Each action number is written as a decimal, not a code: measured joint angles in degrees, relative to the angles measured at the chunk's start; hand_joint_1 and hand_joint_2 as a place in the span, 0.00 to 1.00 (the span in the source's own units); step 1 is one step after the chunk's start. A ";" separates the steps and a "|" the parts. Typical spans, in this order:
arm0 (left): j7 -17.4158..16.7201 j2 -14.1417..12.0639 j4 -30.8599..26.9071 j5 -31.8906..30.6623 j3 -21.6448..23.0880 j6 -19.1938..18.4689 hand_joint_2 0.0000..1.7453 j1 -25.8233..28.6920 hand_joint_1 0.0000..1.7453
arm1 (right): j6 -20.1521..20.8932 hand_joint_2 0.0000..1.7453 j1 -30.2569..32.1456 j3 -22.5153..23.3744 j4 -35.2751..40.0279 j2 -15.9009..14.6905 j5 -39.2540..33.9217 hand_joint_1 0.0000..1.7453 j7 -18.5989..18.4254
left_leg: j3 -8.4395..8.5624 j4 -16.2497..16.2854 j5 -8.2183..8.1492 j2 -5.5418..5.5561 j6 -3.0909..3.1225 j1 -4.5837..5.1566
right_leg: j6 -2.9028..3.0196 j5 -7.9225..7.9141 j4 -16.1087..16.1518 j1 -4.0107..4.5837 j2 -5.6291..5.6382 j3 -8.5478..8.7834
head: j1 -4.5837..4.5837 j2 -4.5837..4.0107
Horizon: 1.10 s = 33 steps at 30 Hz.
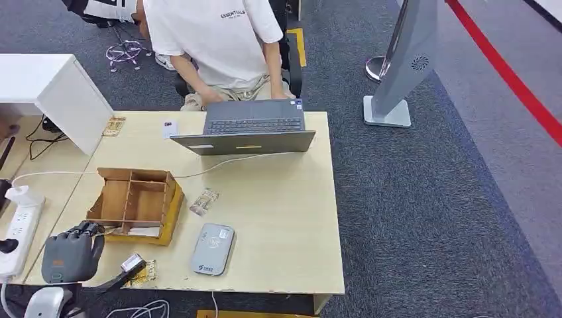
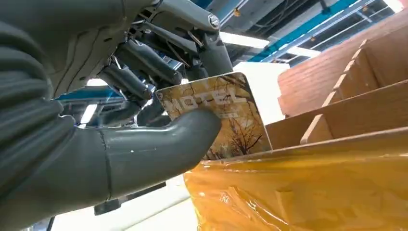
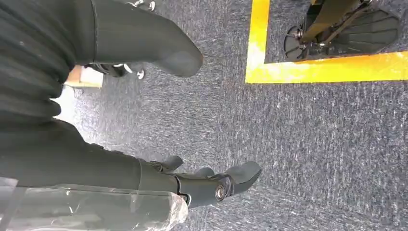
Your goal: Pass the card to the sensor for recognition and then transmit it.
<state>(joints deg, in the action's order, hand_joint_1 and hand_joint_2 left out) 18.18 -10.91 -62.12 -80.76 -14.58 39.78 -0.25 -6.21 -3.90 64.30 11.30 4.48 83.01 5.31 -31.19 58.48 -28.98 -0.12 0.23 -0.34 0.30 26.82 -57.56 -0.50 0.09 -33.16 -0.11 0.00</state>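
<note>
- The left hand (image 2: 120, 144) pinches the card (image 2: 226, 115) between thumb and fingers, right at the near edge of the wooden box (image 1: 136, 202).
- The sensor (image 1: 213, 249) lies near the box, on the table (image 1: 291, 218).
- The right hand (image 3: 159, 120) hangs over carpet, fingers apart, holding nothing.

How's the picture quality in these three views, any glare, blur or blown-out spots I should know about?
Head view: even, soft light, sharp on the table, with faint shadows. Left wrist view: the bright ceiling lights behind are blown out, the left hand is backlit and dark, the card stays readable, and the orange wrap shows glare. Right wrist view: the right hand is dark and close, and the carpet looks grainy.
</note>
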 joint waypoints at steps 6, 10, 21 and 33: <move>-5.23 0.04 -0.31 0.66 3.00 0.00 1.00 -0.53 1.00 | -0.20 1.00 0.00 0.09 0.00 0.00 -0.70 0.00 -0.52 | 0.02 0.00 0.04 0.00 -0.05 0.00 | 0.02 -0.03 0.00 0.00 0.00 0.00 | 0.00 0.00; -10.94 -0.70 -5.52 0.18 8.78 -3.17 1.00 -0.17 1.00 | -0.22 1.00 0.02 0.28 0.00 0.00 -1.40 0.00 -0.92 | -0.01 0.00 0.07 0.03 -0.03 0.00 | 0.03 -0.05 0.00 0.00 -0.03 0.00 | 0.00 0.00; -21.62 -7.81 -29.02 0.87 30.92 -29.92 1.00 -4.46 1.00 | -0.24 1.00 0.30 2.86 0.00 0.09 -4.26 0.00 -1.38 | -0.01 0.03 0.07 0.02 -0.03 0.01 | 0.06 -0.09 0.00 0.01 -0.02 -0.02 | 0.00 0.00; -24.44 -8.87 -27.64 5.39 38.60 -31.40 1.00 -25.81 1.00 | 1.25 1.00 0.09 3.10 0.00 0.11 -1.73 0.00 -0.11 | -0.06 0.04 0.31 0.05 -0.14 -0.04 | 0.14 -0.33 0.00 0.04 -0.03 -0.07 | -0.07 0.00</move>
<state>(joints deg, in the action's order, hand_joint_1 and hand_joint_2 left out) -6.25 -19.78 -89.76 -75.37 24.02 8.38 -26.06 -4.96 -3.81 67.41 11.30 4.59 81.29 5.20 -31.25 58.52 -28.67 -0.07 0.10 -0.38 0.44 26.49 -57.56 -0.46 0.06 -33.23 -0.17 0.00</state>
